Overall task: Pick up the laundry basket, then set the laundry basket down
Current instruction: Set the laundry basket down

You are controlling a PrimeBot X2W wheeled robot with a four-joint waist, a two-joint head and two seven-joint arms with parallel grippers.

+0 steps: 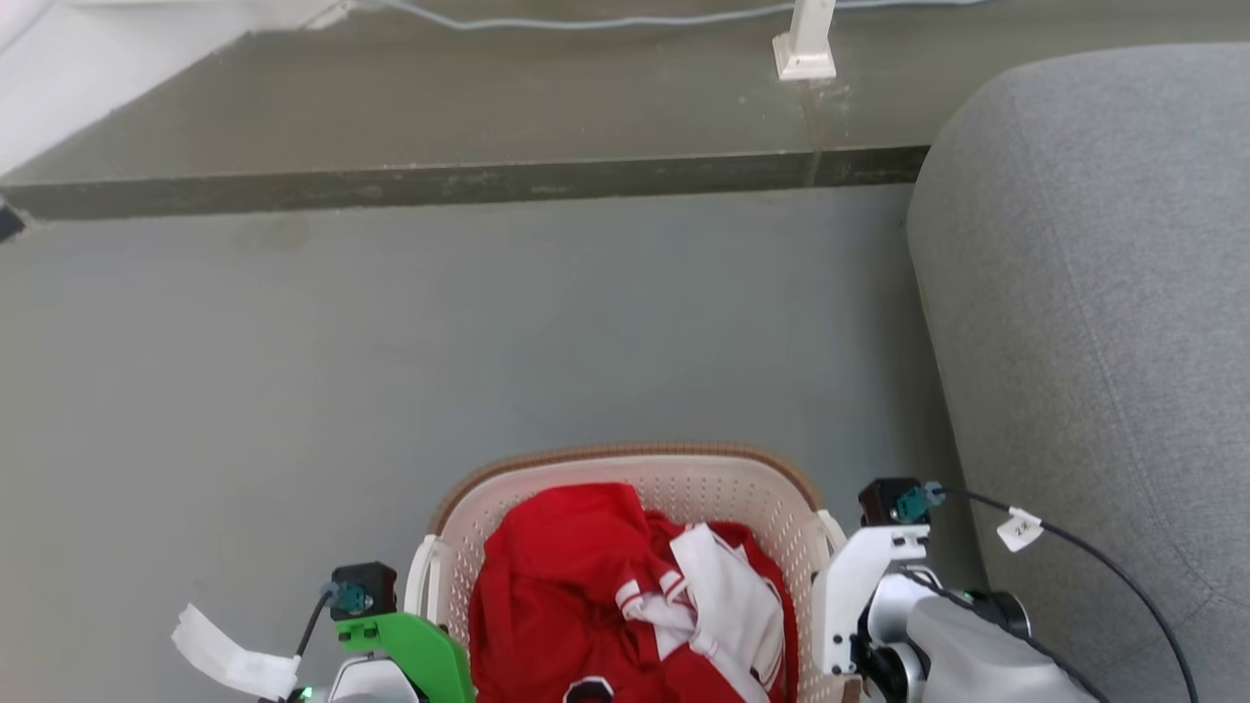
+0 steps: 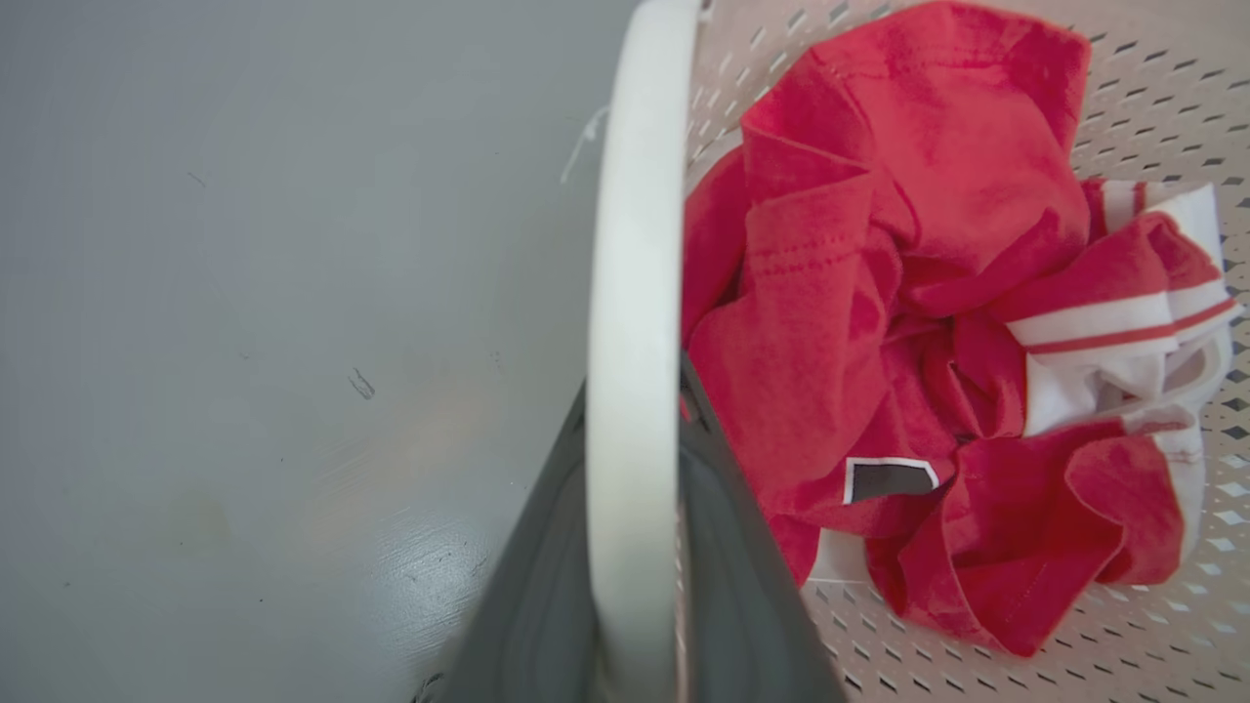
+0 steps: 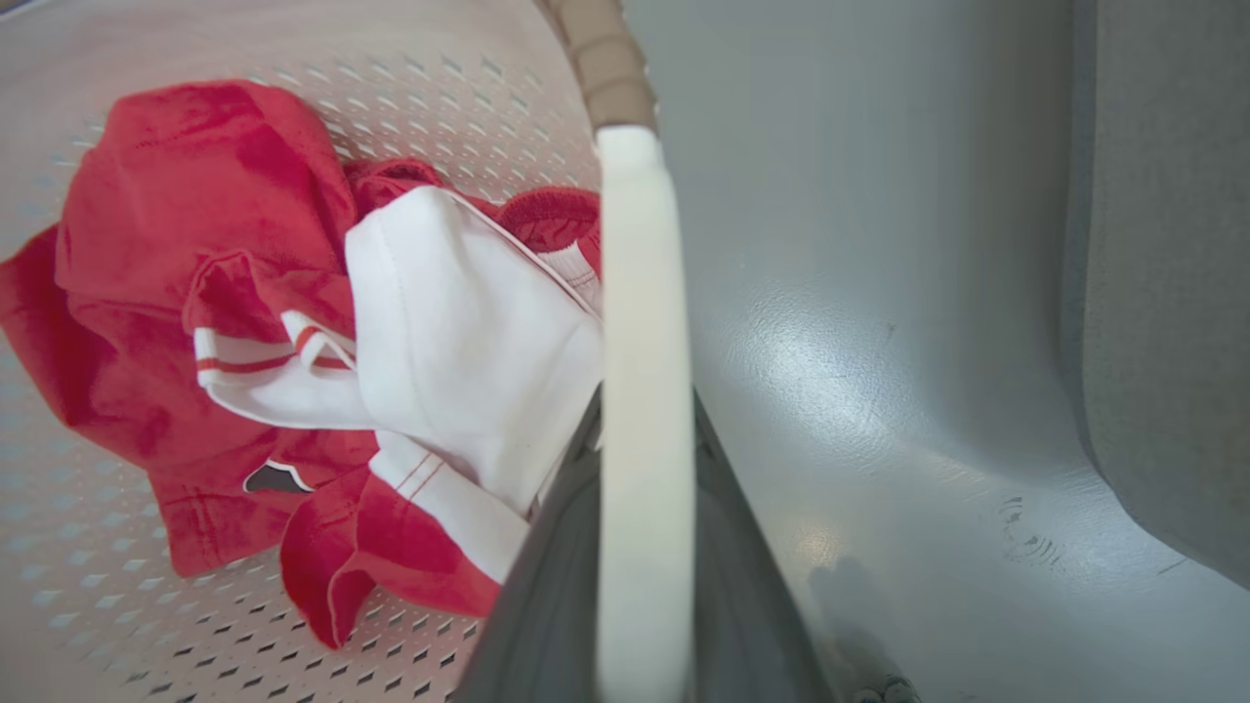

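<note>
Step in hand: you have both handles gripped, so this looks like the lift or carry part of the task. The pictures do not settle whether the base is off the floor [image 1: 391,342].
Left end effector [image 2: 635,410]: closed to the width of the left handle [image 2: 640,195], one dark finger on each side of the white bar and touching it.
Right end effector [image 3: 645,410]: the same, clamped across the right handle [image 3: 640,273], with the fingers straddling the bar.
Laundry basket [image 1: 625,452]: low and centred in the head view, directly in front of you between the two arms, with its brown rim on the far side.
Doing it well: move both arms together and at the same height. If one side leads, the basket will tilt and the bar may twist in the fingers. The handles are smooth and rounded, so go slowly and avoid jerks.
Clearance: the grey upholstered furniture [image 1: 1094,293] is near your right arm, and the right arm's cable hangs towards it. Leave room there when you pick the set-down spot. There is open floor ahead, short of the dark step [image 1: 439,181].
Contents: a crumpled red garment [image 1: 557,576] fills much of the basket, with a white piece with red stripes [image 1: 728,596] lying on it towards your right.
Load: soft, light and below the rim, so it should not spill if the basket stays level.
</note>
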